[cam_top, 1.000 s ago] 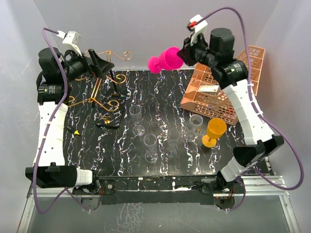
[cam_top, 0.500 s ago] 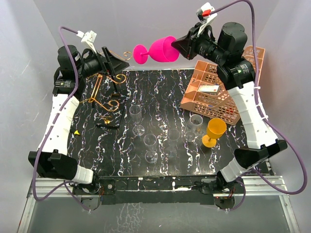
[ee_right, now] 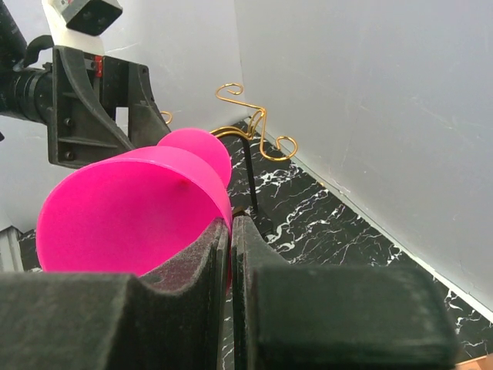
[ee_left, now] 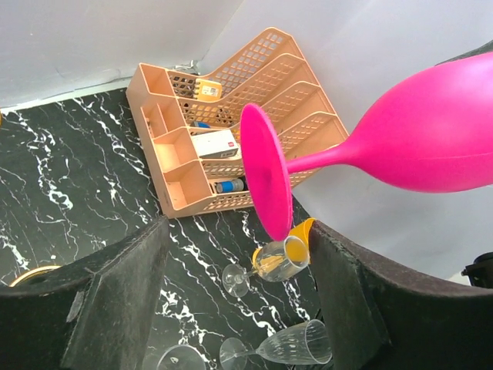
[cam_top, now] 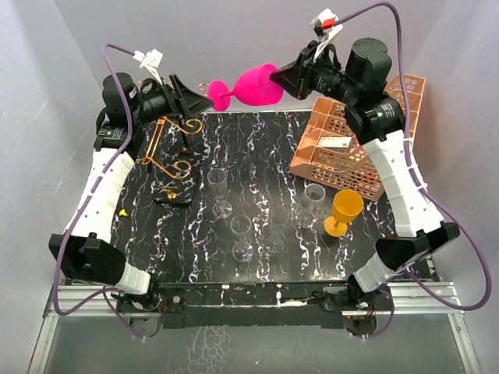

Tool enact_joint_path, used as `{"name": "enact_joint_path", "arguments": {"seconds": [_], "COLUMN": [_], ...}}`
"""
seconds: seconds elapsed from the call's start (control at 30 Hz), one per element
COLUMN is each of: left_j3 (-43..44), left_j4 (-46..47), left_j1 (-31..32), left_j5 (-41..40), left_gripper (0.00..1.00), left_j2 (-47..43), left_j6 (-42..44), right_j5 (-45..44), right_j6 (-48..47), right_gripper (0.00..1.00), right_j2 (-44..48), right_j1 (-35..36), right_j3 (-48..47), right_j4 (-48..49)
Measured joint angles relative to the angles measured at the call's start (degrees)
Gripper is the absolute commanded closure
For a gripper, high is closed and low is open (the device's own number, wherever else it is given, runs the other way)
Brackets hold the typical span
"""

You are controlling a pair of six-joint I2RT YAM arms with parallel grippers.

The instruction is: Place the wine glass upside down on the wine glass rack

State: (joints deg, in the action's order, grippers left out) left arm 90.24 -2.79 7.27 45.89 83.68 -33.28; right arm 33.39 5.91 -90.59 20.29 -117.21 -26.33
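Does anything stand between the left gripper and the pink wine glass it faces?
Nothing visible. The wine glass lies sideways in the air, rim pinched by the right gripper; its foot faces the open left gripper with only air between.

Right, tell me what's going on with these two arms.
The right gripper is shut on the rim of the pink wine glass, holding it sideways in the air. The glass's foot points at the open left gripper, close in front of its fingers but not gripped. The gold wire rack stands near the left gripper, and the glass is not on it yet.
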Motion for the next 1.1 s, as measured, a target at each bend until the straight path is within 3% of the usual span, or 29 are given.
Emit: {"name": "enact_joint_path", "arguments": {"seconds": [0.4,1.0,1.1], "left_j3": [-0.68,-0.68,-0.68], "left_j4": [-0.57,-1.64,-1.64], "left_j1": [0.07,1.11,1.11], "left_j5": [-0.9,-2.34,-2.67], "left_gripper": [0.39,0.98,1.0], "left_j2": [-0.02,0.0,0.0], "left_j6": [0.59,1.49,0.87], "right_j5": [-0.85,-0.96,-0.87], "right_j6": [-0.44,-1.4,-1.4], "right_gripper": [0.92,0.92,0.92], "right_j2": [0.0,-0.76,-0.76], "right_j1": [1.22,3.1,3.26], "right_j3": [1.62,2.58,2.71], "right_j4": [0.5,0.46,0.46]}}
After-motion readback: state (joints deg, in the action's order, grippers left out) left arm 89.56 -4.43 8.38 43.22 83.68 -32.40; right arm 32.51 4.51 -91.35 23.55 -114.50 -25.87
